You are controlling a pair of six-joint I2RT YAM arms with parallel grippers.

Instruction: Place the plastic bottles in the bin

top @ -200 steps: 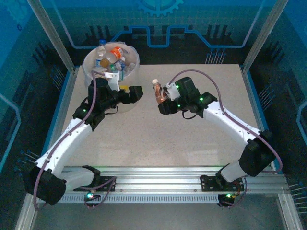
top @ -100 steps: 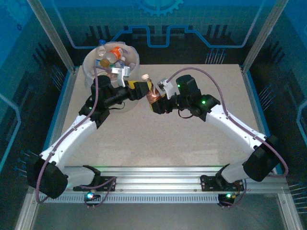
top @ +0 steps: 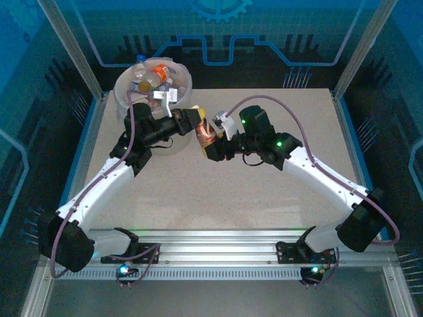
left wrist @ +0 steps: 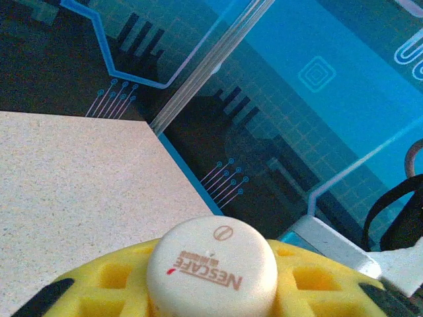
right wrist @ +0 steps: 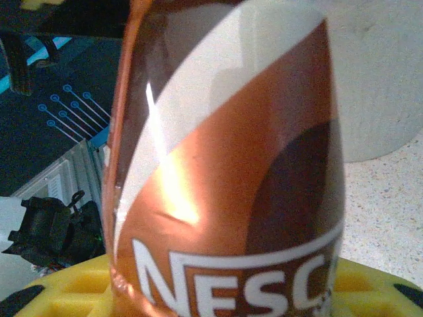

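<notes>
Gripping the brown coffee bottle (top: 204, 137) from two sides, both sets of jaws meet over the desk (top: 264, 218) near the middle of its far half, just beside the bin (top: 187, 80). The left arm (top: 99, 185) reaches in from the bin's side. Its left jaws are closed on the top of the bottle, and the left wrist view shows the white cap (left wrist: 211, 267), printed NESCAFE, seated between the yellow pads (left wrist: 310, 284). The right arm (top: 317, 172) comes from the other side. Its right jaws are clamped on the bottle's body, whose brown and white label (right wrist: 225, 165) stands close before the right wrist camera, above a yellow pad (right wrist: 59, 290). The bottle is held clear of the desk. The bin sits at the far left corner and holds several plastic bottles, among them an orange one (top: 160, 71) and a clear one with a blue cap (top: 140, 65).
</notes>
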